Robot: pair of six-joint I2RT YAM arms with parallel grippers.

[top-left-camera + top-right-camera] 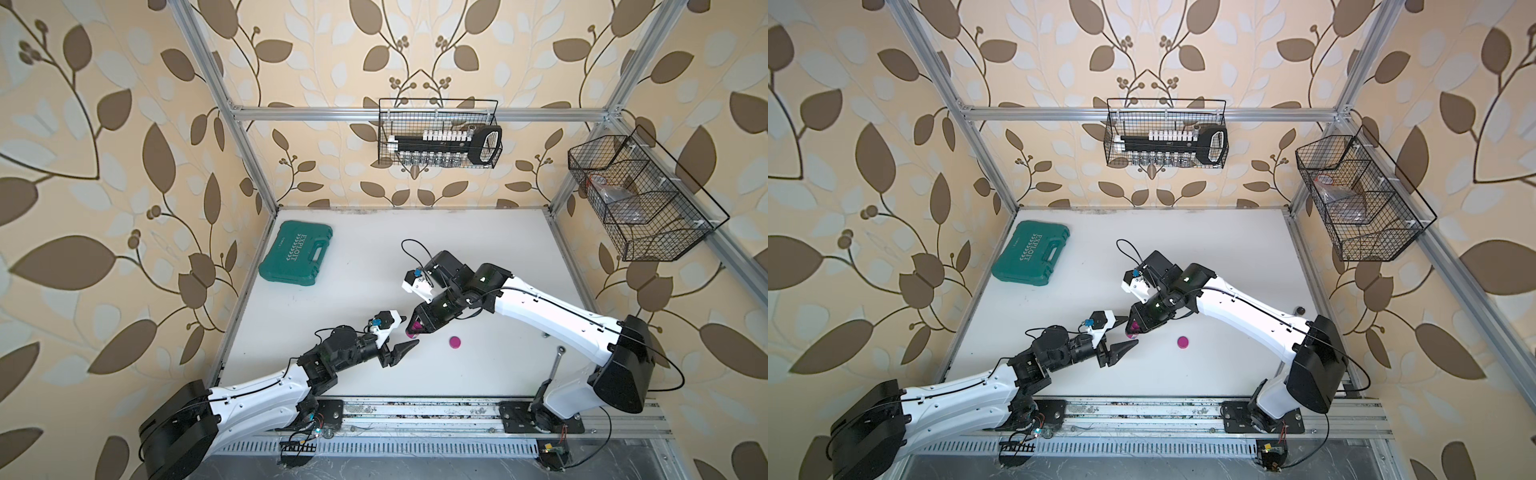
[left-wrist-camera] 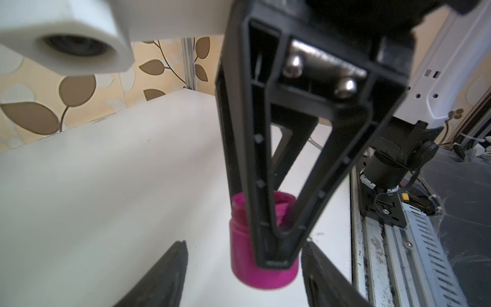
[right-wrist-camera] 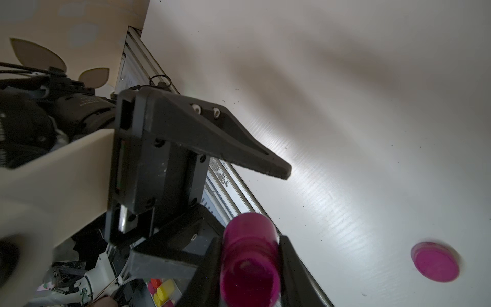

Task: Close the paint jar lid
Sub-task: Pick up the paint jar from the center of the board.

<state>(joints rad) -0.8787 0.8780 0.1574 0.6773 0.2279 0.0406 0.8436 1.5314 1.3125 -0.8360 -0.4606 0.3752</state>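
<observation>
Now, the right gripper [image 3: 249, 265] has its jaws pinched on the sides of the paint jar [image 2: 240, 239], and the open mouth faces back toward that arm's own wrist camera. You can look straight down into the dark magenta inside. The jar looks to be held clear of the white tabletop [image 1: 478, 257], though I can't be sure of the gap beneath it.

And the left gripper [image 1: 1128, 332] comes in from the opposite side with its jaws spread, one finger on each side of the jar's base. The left wrist view shows daylight between one finger and the magenta wall. The other finger is just beside the base, and I can't tell if it's touching. So that's no grip from the left yet.

Why set up like this? It reads to me as a handover. With the base offered outward, the left can take the body low while the threaded mouth stays free for capping.

The lid [image 1: 455, 342] lies flat on the table, well apart from the jar and on the right arm's side. That arm would be the natural one to fetch it. A green tool case [image 1: 296, 254] sits far off, out of play.

The risk is that both sets of fingers crowd one tiny jar, so a squeeze from the left could twist it.
</observation>
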